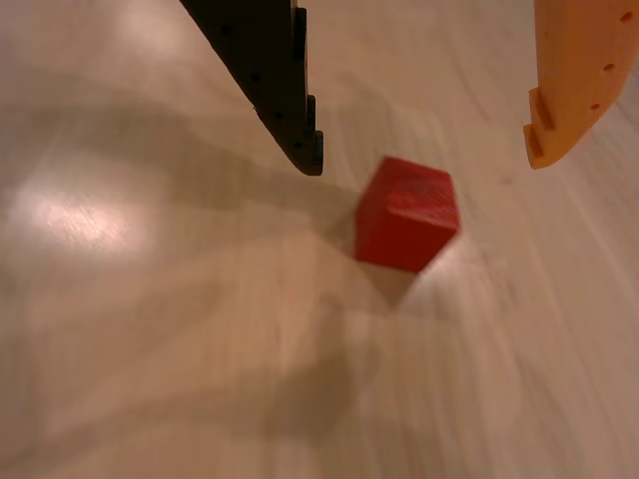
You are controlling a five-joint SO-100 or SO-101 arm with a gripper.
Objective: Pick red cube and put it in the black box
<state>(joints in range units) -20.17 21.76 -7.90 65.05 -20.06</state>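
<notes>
Spread wide, the pincer (424,160) hangs with its 2 fingers above the desk (150,329), holding nothing. Just below the gap sits the red cube (407,214). It is the approach step; next, descend and close around it.

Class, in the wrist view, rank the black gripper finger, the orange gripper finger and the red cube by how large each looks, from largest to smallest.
1. Orange finger: covers the most picture.
2. Black finger: a little smaller.
3. Red cube: the smallest.

Both fingers are cut off by the top edge and sit nearer the camera than the cube on the wooden table, so these are apparent sizes only.
</notes>
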